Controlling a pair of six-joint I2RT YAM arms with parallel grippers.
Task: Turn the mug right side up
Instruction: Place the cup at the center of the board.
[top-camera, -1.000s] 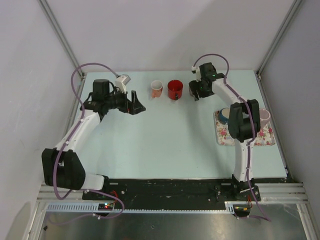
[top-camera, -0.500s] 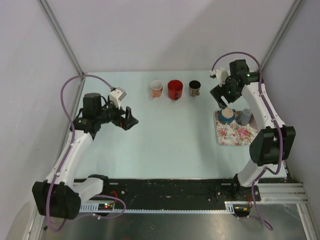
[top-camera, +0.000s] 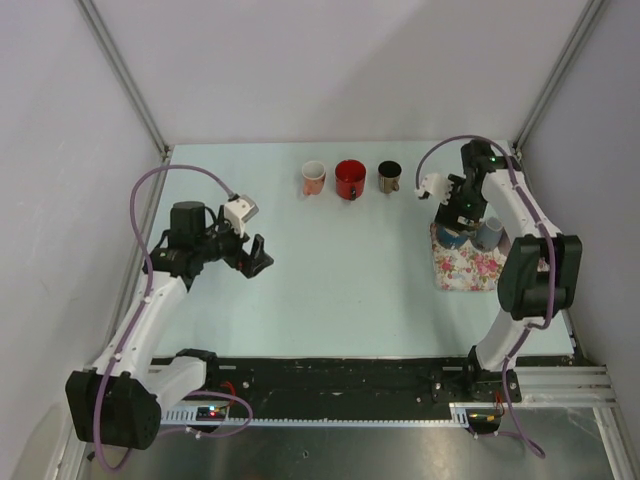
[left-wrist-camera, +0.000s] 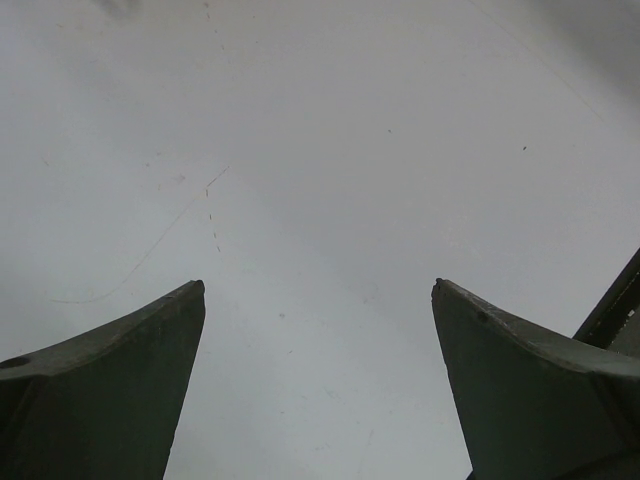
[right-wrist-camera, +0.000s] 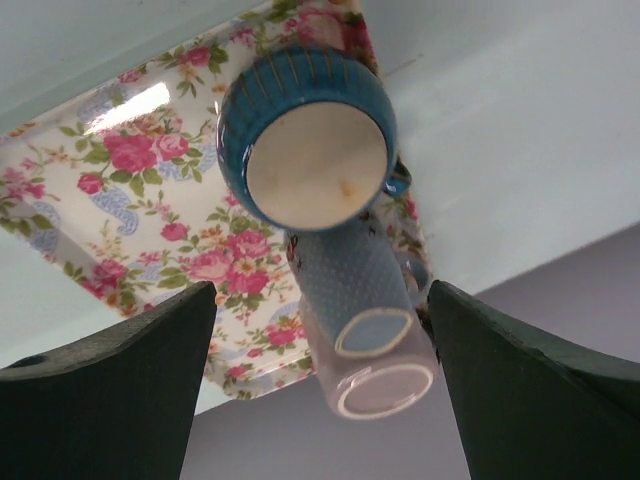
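Floral tray (right-wrist-camera: 120, 150) lies under our right gripper (right-wrist-camera: 320, 286), whose jaws are spread and empty. Ahead of them the blue mug (right-wrist-camera: 305, 140) sits upside down, with a dotted mug (right-wrist-camera: 350, 270) close beside it. Closing carelessly, we could knock that neighbour.

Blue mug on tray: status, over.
Right hand open over blue mug. Mug base-up on floral tray. Left hand open, empty. Dotted mug close beside it.

Three mugs (top-camera: 350, 178) in row far back on table (top-camera: 330, 280); three mugs (top-camera: 488, 233) on tray (top-camera: 480, 272) at right
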